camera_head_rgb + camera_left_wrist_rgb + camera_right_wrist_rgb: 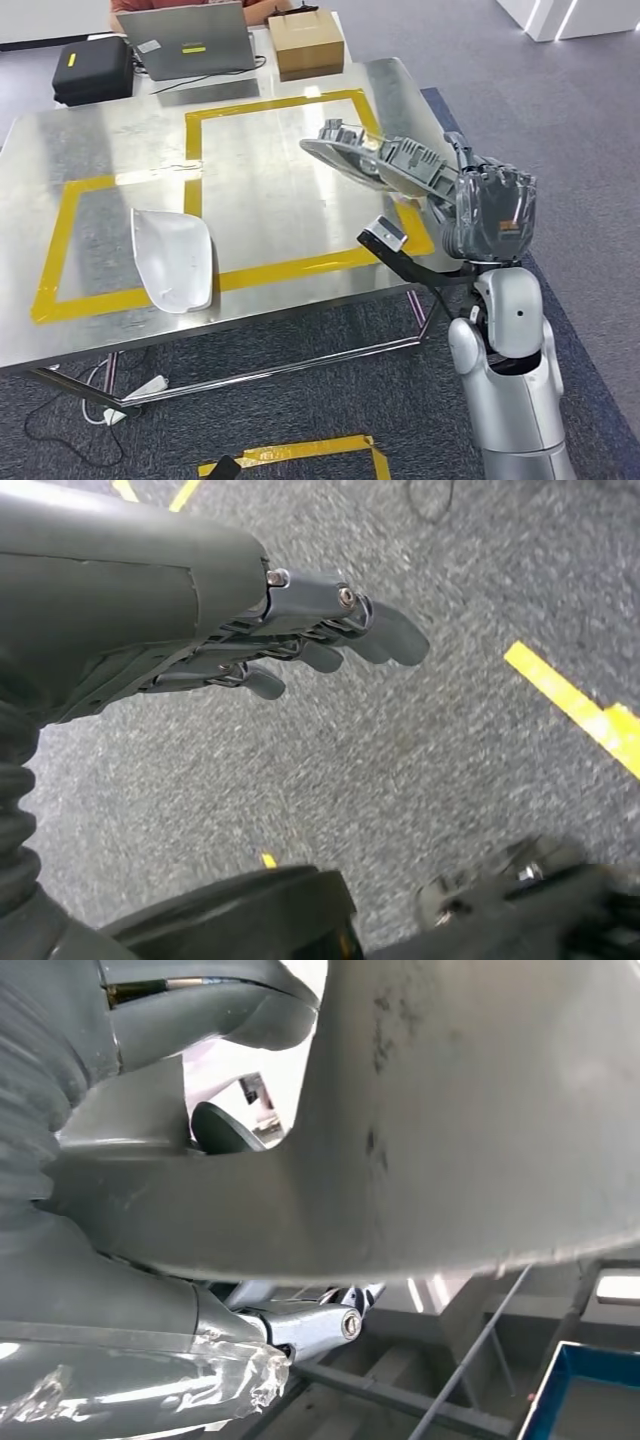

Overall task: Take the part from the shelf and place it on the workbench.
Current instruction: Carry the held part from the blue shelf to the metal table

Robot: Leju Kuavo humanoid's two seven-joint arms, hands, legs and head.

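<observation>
**Right hand holds the grey part above the workbench's right edge**

The right arm point(513, 390) rises from the lower right of the head view, its silver forearm upright and the wrist bent toward the table; the right hand point(494, 212) grips the near end of a long grey plastic part point(377, 160), which reaches out leftward and slightly up over the steel workbench point(249, 190), above the right side of the yellow tape rectangle point(302, 265); the part's ribbed inner face is turned upward and it does not touch the tabletop; in the right wrist view the part point(468, 1120) spans the frame as a broad grey surface with the thumb point(219, 1010) lying against it.

A white curved part point(173, 258) lies on the workbench at the left, across the near strip of tape; a laptop point(189, 40), a cardboard box point(306, 42) and a black case point(92, 68) sit at the far edge.

The left hand point(302, 630) hangs over the grey carpet point(392, 740); its fingers are straight, close together and hold nothing.
</observation>
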